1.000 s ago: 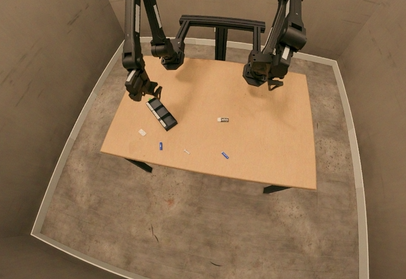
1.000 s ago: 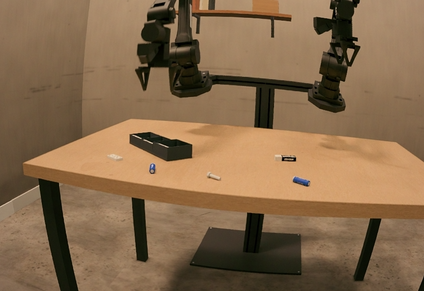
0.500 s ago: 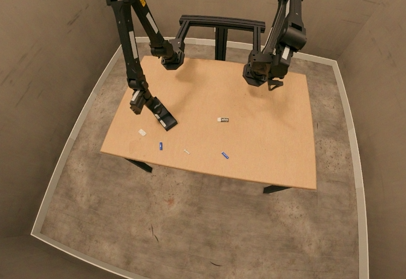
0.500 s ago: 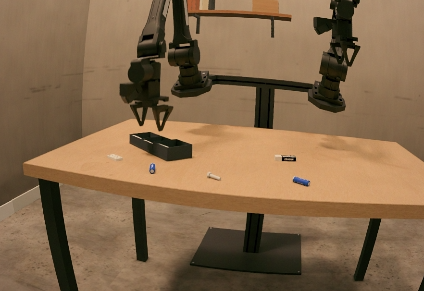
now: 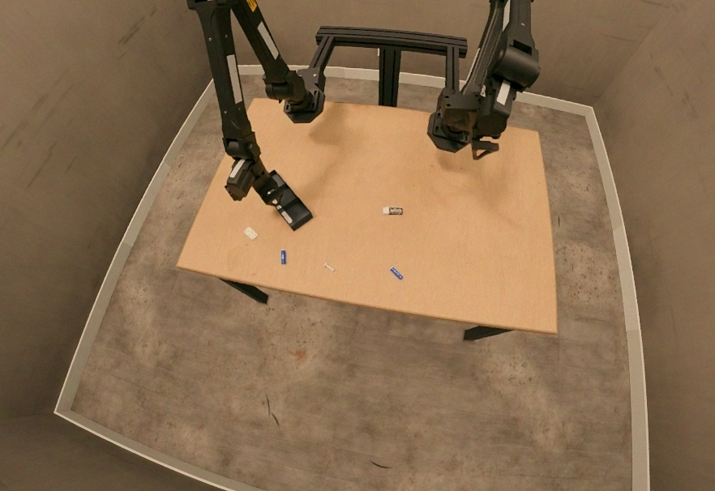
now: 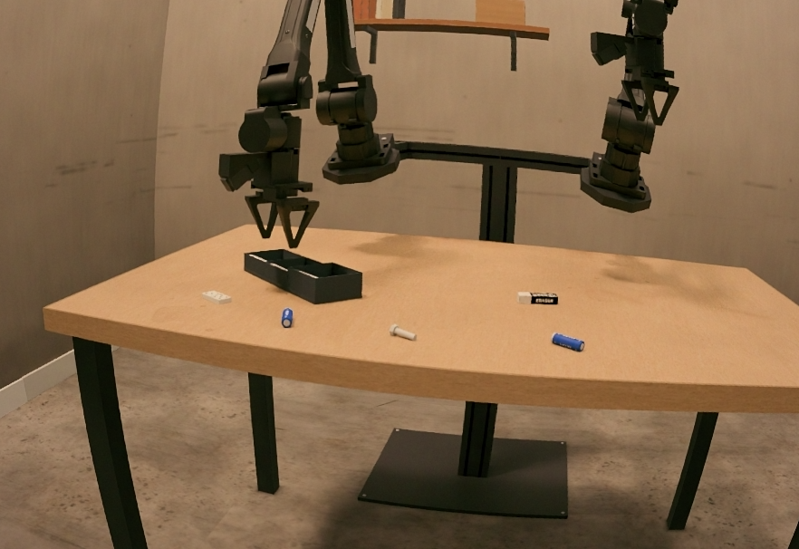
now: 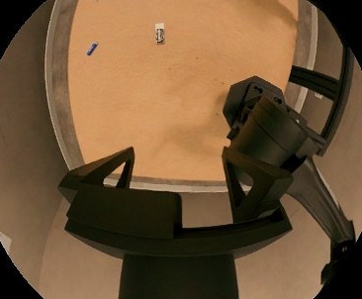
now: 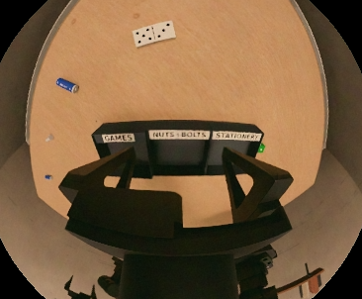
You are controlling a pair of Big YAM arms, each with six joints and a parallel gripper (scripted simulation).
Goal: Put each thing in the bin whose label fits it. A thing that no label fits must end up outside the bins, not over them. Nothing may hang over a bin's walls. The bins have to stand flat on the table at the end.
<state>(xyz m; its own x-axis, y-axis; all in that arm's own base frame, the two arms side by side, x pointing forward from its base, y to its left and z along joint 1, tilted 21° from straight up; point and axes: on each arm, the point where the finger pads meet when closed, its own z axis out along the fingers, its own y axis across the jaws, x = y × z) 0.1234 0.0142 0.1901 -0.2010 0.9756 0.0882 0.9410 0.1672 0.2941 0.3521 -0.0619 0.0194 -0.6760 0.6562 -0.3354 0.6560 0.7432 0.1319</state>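
- Overhead, my right gripper [image 5: 277,189] [image 6: 280,241] [image 8: 178,150] hangs above the bins with its fingers wide open and nothing between them.
- Beneath it, the dark block of bins [image 5: 302,219] [image 6: 338,288] [image 8: 180,126] sits flat on the left of the table [image 5: 370,173] [image 6: 414,375]. Only the right wrist view lets me read GAMES [image 8: 118,138], NUTS+BOLTS [image 8: 179,135] and STATIONERY [image 8: 236,136]; from outside, the labels are just pale strips.
- Beside the STATIONERY end, that same camera gives me a green item [image 8: 261,148], partly hidden. I can't tell what it is, and I can't pick it out in the top or exterior view.
- Nearer than the bins, at the left, lies the domino [image 5: 250,232] [image 6: 216,297] [image 8: 153,34]; its pips are sharpest from the right wrist.
- To its right is a blue battery [image 5: 283,257] [image 6: 287,317] [image 8: 67,85], then the pale bolt [image 5: 328,266] [image 6: 403,332] [image 8: 49,138], whose head and shank I make out best from outside.
- Farther right, I have a second blue battery [image 5: 396,273] [image 6: 568,341] [image 7: 92,49] [image 8: 48,176].
- Beyond that one, toward the far side, lies the eraser [image 5: 392,211] [image 6: 537,298] [image 7: 159,34]; the exterior view shows its name.
- Well apart, at the far right, my left gripper [image 5: 480,153] [image 6: 649,121] [image 7: 178,150] is raised, also fully open and holding nothing.
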